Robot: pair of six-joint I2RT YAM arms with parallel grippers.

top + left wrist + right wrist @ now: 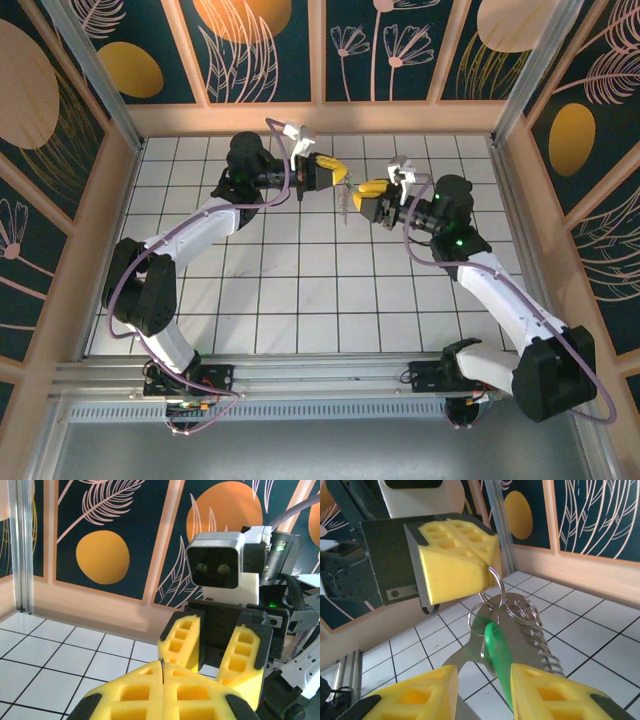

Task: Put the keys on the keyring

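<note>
Yellow pads [135,692] of the left end effector [162,682] pressed together, thin sliver of keyring [162,670] poking up between them, right end effector [212,665] opposite with fingers [181,640] spread, white tiled tabletop [45,680], patterned wall [102,555] behind.

- White tiled table [300,300]: the near and middle rows are bare, open room for a gripper.
- Far middle: the left gripper [338,176] and right gripper [365,190] stand nose to nose, nearly touching, each blocking the other.
- The thin silvery wire keyring [496,582], pinched in the left gripper's yellow foam fingers [455,555], hangs the silvery and green keys [495,645] into the gap between the right gripper's parted fingers.
- Dark patterned wall panels [260,50] in pale wooden frames close the far side and both flanks.
</note>
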